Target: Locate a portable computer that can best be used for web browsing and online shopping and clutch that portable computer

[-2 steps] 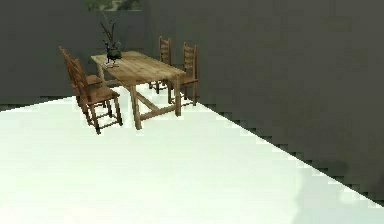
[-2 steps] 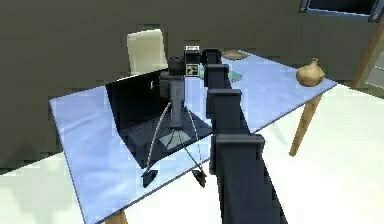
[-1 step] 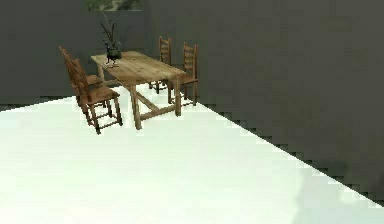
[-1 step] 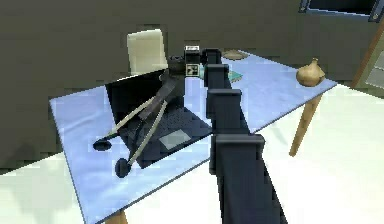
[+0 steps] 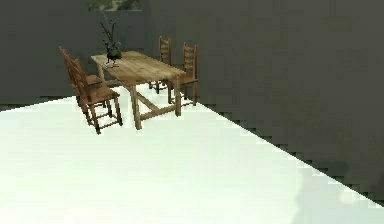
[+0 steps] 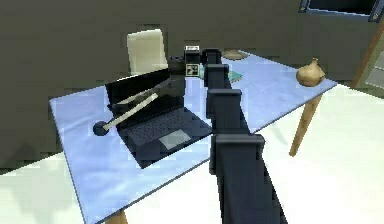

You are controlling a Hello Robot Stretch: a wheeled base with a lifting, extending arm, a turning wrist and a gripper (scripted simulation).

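A dark laptop (image 6: 163, 130) lies open on a pale blue tabletop (image 6: 95, 165), its screen (image 6: 138, 88) standing toward the table's far side. My arm (image 6: 232, 120) reaches out over the table from the bottom edge. At its far end the gripper (image 6: 106, 124) has a dark body and thin pale fingers (image 6: 130, 110) slanting left across the laptop, ending in a dark tip near the laptop's left edge. With the laptop lying right behind the fingers, I cannot tell whether the gripper holds anything.
A cream chair (image 6: 148, 47) stands behind the blue table. A tan bulb-shaped vase (image 6: 312, 71) and a small bowl (image 6: 234, 55) sit at its right end. In the forward view a wooden dining table (image 5: 140, 70) with several chairs (image 5: 95, 95) and a potted plant (image 5: 112, 48) stands across pale floor.
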